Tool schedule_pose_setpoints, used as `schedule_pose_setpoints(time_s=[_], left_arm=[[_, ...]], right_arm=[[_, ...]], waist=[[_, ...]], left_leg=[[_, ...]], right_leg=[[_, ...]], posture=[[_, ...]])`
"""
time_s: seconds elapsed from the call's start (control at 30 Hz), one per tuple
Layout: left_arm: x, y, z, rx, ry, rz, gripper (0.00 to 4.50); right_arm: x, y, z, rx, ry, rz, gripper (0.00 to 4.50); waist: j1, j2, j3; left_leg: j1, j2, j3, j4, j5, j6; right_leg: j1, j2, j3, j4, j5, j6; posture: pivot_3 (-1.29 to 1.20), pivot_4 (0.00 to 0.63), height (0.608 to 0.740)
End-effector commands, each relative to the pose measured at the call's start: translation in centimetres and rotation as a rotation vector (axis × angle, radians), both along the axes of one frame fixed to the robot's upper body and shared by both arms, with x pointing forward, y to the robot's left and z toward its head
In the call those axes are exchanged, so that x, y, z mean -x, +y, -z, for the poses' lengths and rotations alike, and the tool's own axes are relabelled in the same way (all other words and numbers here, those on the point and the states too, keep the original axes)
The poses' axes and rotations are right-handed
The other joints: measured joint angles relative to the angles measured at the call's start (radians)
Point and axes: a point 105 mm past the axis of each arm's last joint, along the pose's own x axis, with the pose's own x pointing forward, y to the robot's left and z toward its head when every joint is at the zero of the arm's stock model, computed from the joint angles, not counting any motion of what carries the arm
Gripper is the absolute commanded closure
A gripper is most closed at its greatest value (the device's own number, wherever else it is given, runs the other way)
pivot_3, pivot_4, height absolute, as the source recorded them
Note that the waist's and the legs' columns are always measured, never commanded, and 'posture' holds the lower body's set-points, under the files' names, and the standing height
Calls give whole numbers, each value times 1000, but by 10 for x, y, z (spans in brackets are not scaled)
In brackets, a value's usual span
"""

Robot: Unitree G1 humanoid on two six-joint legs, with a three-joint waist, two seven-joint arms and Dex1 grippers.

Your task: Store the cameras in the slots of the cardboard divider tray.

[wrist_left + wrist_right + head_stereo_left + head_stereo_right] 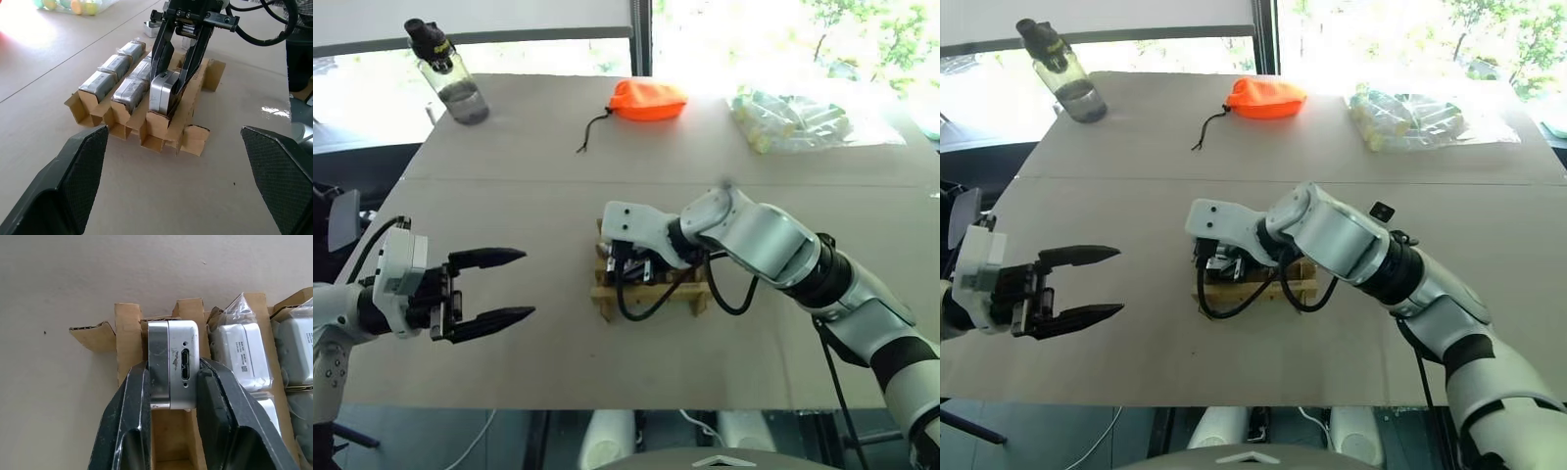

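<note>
At the middle of the frame the right gripper (172,382) is gripping a camera (164,93) and seating it in the cardboard divider tray (152,131), needing release next, while the left gripper (487,286) is hanging wide open, empty.

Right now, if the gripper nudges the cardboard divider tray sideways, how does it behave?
The cardboard divider tray probably slides rather than tips: it sits low and flat on the table. Its thin walls look bent at the corners, so likely flexible. The cameras filling its slots should add some weight.

Far left you have a clear water bottle (448,71), far centre an orange pouch (647,100), far right what looks like bagged pale tubes (793,120).
</note>
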Motion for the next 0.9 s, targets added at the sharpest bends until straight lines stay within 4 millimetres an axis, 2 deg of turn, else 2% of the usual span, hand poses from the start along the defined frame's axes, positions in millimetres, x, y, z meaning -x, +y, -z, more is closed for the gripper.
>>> schedule_pose_setpoints(time_s=[0.03, 0.27, 0.3, 0.33, 0.43, 0.5, 0.6, 0.63, 0.73, 0.83, 0.9], left_arm=[[3, -2, -9, -19, -54, 13, 0], [3, -4, -6, -13, -49, 17, 0], [3, -5, -6, -11, -48, 18, 0], [3, -6, -6, -9, -47, 19, 0], [2, -7, -5, -3, -46, 25, 0], [1, -9, -5, -1, -45, 30, 0], [0, -12, -4, 8, -44, 45, 0], [-1, -14, -4, 9, -45, 53, 0], [-1, -22, -4, 3, -51, 82, 0], [-1, -30, -7, -2, -64, 117, 0], [-1, -33, -10, -1, -72, 130, 0]], right_arm=[[8, 4, -8, -1, -22, -40, 3765], [4, 2, 2, 25, -31, -30, 3765], [3, 3, 1, 21, -41, -31, 2755], [2, 3, 0, 12, -45, -28, 2481], [3, 0, -7, -21, -26, -26, 1125], [5, -5, -16, -51, -12, -27, 1125], [7, -18, -40, -150, -6, -33, 1125], [7, -27, -48, -183, 6, -28, 1125], [2, -70, -62, -251, 36, 37, 1125], [-10, -119, -55, -255, -3, 107, 1125], [-15, -142, -47, -233, -26, 142, 1125]], waist=[[0, 0, 0], [0, 0, 0], [0, 0, 0], [0, 0, 0], [0, 0, 0], [1, 0, 0], [3, 0, 0], [5, 0, 0], [9, -1, 0], [9, -2, 0], [5, -2, 0]], left_leg=[[0, 0, 0, 0, 0, 0], [0, 0, 0, 0, 0, 0], [0, 0, 0, 0, 0, 0], [0, 0, 0, 0, 0, 0], [0, 0, 0, 0, 0, 0], [0, 0, 0, 0, 0, 0], [0, 0, 0, 0, 0, 0], [-1, 0, -1, 0, 0, 0], [-2, 0, -2, 0, 0, 0], [-4, -1, -4, 0, 0, 0], [-4, -1, -4, -1, 0, 0]], right_leg=[[0, 0, 0, 0, 0, 0], [0, 0, 0, 0, 0, 0], [0, 0, 0, 0, 0, 0], [0, 0, 0, 0, 0, 0], [0, 0, 0, 0, 0, 0], [0, 0, 0, 0, 0, 0], [0, 0, 0, 0, 0, 0], [0, 0, -1, -1, 0, 0], [1, -1, -2, -2, 0, 0], [1, -1, -4, -5, 0, 0], [0, -1, -4, -4, 0, 0]], posture=[[0, 150, 726], [0, 150, 726], [0, 150, 726], [0, 150, 726], [0, 150, 726], [0, 150, 726], [0, 150, 726], [0, 150, 726], [0, 150, 726], [0, 150, 726], [0, 150, 726]])
